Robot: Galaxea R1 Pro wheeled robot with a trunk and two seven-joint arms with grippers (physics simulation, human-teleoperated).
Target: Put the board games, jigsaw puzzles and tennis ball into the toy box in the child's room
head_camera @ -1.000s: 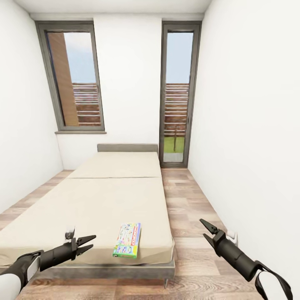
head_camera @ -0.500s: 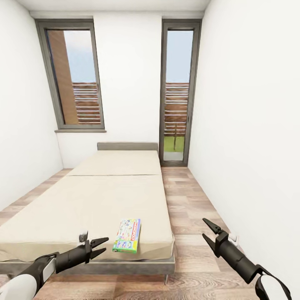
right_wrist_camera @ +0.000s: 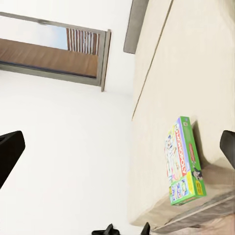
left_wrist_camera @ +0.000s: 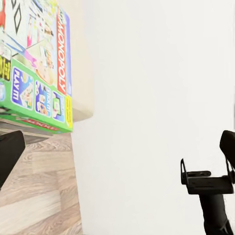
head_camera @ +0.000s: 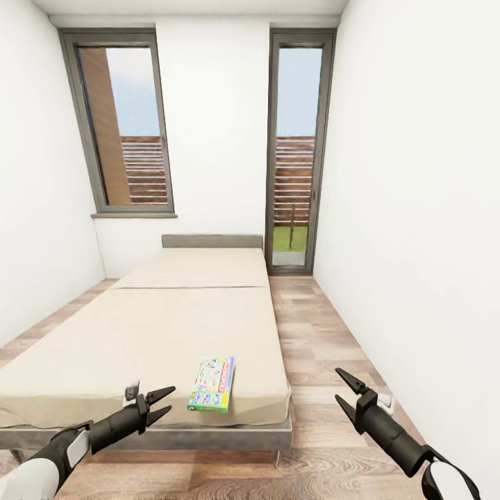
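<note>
One of the board games (head_camera: 212,383), a flat white-green box with a red MONOPOLY stripe, lies near the front right corner of the bed (head_camera: 160,326). My left gripper (head_camera: 169,401) hovers open just left of the box, above the mattress's front edge. Off the bed's right side, my right gripper (head_camera: 338,385) is held open over the floor. The left wrist view looks along the box (left_wrist_camera: 36,68) from close by, with the right gripper (left_wrist_camera: 205,181) beyond it. In the right wrist view the box (right_wrist_camera: 183,164) lies on the mattress (right_wrist_camera: 196,73).
The bed fills the left and middle of the narrow room, its grey headboard (head_camera: 212,242) against the far wall under two tall windows (head_camera: 125,125). A strip of wood-plank floor (head_camera: 312,333) runs between the bed and the right white wall (head_camera: 423,208).
The whole view has shifted a little, so the camera moved. My left gripper has come rightward, closer to the game box. The right gripper has stayed about where it was.
</note>
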